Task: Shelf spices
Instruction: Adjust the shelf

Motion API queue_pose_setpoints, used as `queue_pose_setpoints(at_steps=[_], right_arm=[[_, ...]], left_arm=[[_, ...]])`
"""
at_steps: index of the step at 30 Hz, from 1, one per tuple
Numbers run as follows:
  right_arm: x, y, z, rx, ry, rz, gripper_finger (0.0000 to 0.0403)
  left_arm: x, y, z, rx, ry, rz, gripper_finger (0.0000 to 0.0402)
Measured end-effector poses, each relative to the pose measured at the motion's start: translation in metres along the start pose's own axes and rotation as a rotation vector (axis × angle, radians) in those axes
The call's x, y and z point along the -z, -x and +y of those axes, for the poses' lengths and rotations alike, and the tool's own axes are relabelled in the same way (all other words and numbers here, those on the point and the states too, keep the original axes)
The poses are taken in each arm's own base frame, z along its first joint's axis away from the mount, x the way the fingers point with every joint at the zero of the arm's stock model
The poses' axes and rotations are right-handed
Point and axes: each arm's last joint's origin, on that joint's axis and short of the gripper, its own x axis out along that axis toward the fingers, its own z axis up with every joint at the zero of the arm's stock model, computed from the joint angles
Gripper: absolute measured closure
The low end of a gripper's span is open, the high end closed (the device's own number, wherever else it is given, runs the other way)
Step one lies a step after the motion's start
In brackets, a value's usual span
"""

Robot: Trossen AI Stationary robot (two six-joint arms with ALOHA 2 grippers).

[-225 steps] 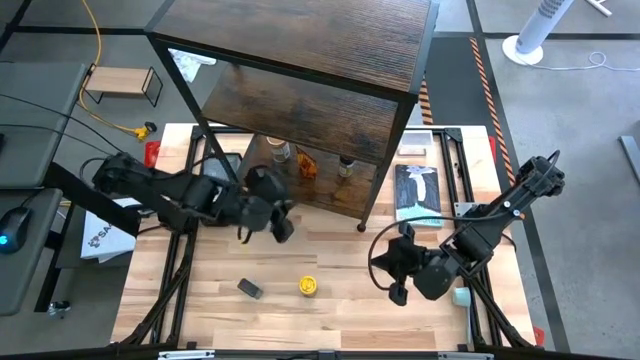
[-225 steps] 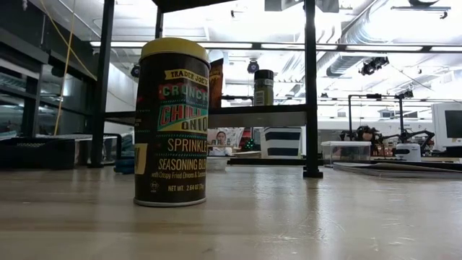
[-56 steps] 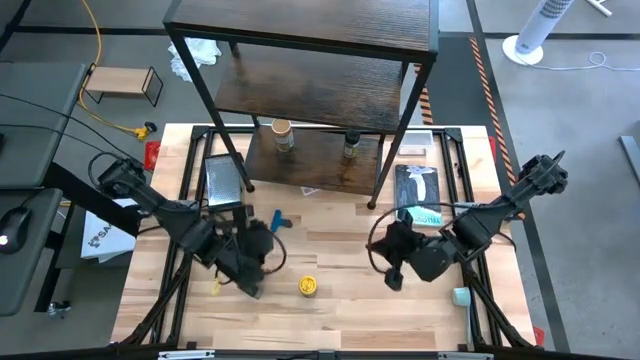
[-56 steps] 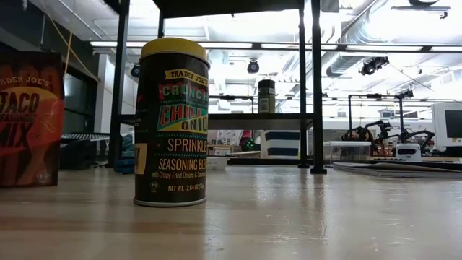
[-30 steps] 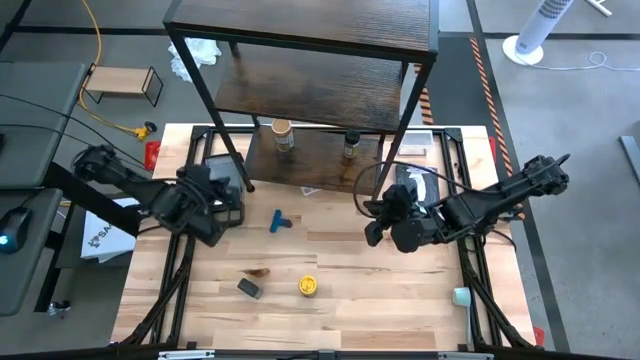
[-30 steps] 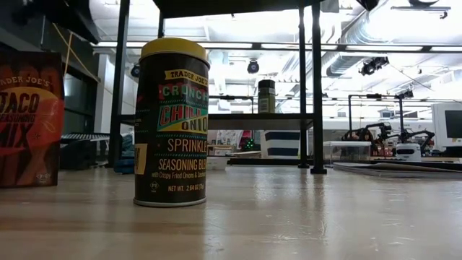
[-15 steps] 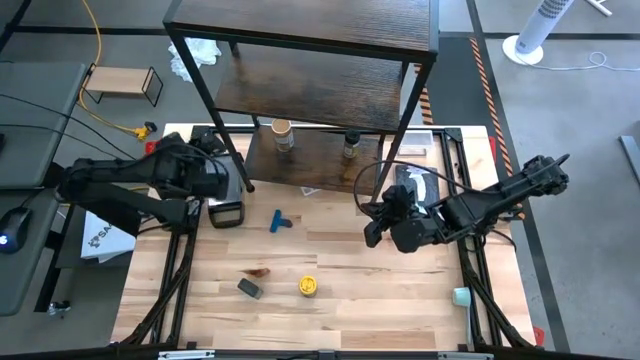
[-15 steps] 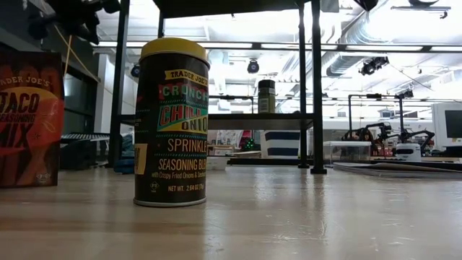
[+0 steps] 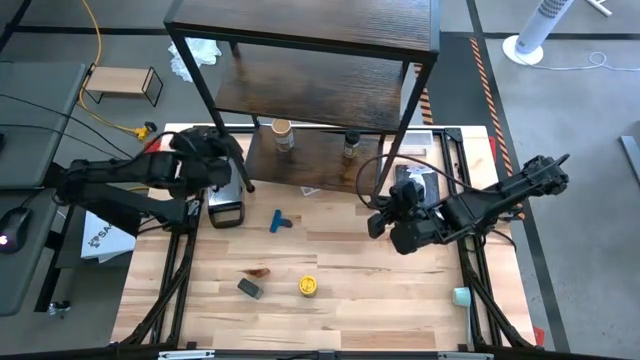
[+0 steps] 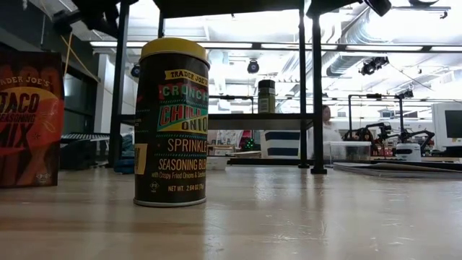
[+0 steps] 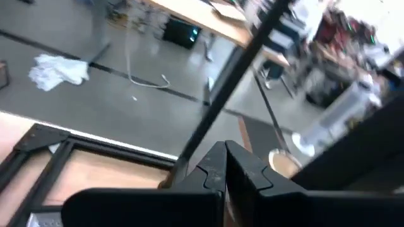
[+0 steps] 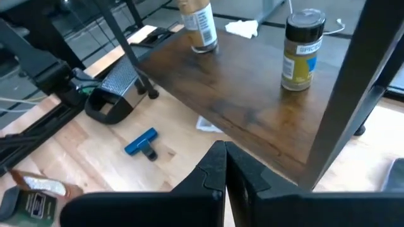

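Observation:
The shelf (image 9: 310,95) stands at the table's far side. A tan-lidded jar (image 9: 283,135) and a black-lidded jar (image 9: 350,144) stand on its lowest board. On the table near the front are a yellow-lidded jar (image 9: 309,286) standing upright, a dark grey box (image 9: 249,289) and a reddish-brown packet (image 9: 260,270). My left gripper (image 9: 232,165) is shut and empty, raised beside the shelf's front left leg (image 11: 221,107). My right gripper (image 9: 375,225) is shut and empty, above the table in front of the shelf's right side.
A blue T-shaped piece (image 9: 279,220) lies mid-table. A dark object with a grey mesh face (image 12: 113,94) sits by the shelf's left leg. A book lies at the right (image 9: 415,190). In the low view a person (image 10: 328,133) shows behind the table.
My left gripper has swung toward the table's far edge, turning until it points at the shelf's front left leg; it stays shut. My right gripper has moved toward the shelf. A person has come into the low view behind the shelf.

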Motion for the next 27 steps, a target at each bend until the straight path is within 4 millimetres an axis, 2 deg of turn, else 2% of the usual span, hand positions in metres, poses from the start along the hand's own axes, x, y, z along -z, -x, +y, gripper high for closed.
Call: queue_pose_setpoints(at_steps=[13, 20, 27], right_arm=[[0.007, 0.007, 0.000, -0.010, 0.030, 0.037, 0.0403], [0.010, 0.008, -0.009, 0.060, 0.005, 0.025, 0.0403], [0.011, 0.009, -0.008, 0.051, 0.009, 0.040, 0.0403]], left_arm=[[-0.004, 0.017, -0.016, 0.383, -0.106, 0.403, 0.0401], [0.002, 0.025, -0.027, 0.612, -0.152, 0.622, 0.0401], [0.009, 0.036, -0.034, 0.791, -0.177, 0.830, 0.0401]])
